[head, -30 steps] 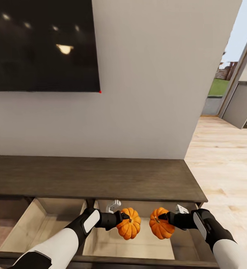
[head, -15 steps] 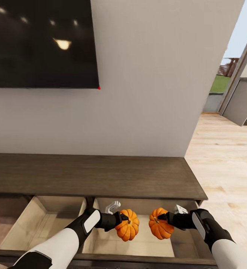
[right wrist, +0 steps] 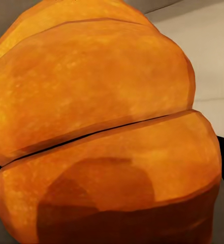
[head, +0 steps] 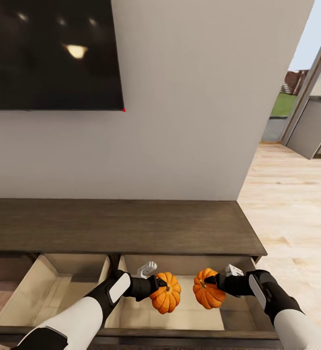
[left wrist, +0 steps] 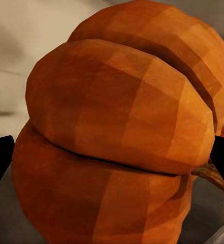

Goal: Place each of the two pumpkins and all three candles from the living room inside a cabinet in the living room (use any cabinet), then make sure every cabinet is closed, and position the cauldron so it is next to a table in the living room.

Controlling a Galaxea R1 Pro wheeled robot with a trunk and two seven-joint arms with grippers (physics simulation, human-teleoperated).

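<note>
since a second ago the whole head view has slid a little, the tv and wall edge shifting left and the cabinet top sitting higher in the picture, which is the camera moving; both arms and their loads keep almost the same places over the open drawer. left gripper (head: pixel 155 288) is closed on the left pumpkin (head: pixel 166 292), its dark fingers clamped at the pumpkin's side nearest the arm, and the pumpkin hangs over the pale drawer floor, clear of it as far as the head view lets me judge. right gripper (head: pixel 210 281) is likewise closed on the right pumpkin (head: pixel 208 289), gripping it from the outer side, so the two orange balls face each other, near but apart. in the left wrist view the left pumpkin (left wrist: pixel 122 132) bulges between black finger edges at both sides, with a brownish stem curling at one edge; in the right wrist view the right pumpkin (right wrist: pixel 101 127) does the same, ribs running across, pale drawer wall behind. cabinet (head: pixel 131 226) is the long dark-brown unit against the grey wall, and two of its drawers stand pulled out toward the robot: the right drawer (head: pixel 238 318) under both pumpkins, and a left drawer (head: pixel 29 287) beside it, both pale inside. a black tv (head: pixel 48 53) hangs on the wall above the cabinet's left part. light wood floor (head: pixel 291 218) runs off to the right toward an open doorway with grass beyond.
</note>
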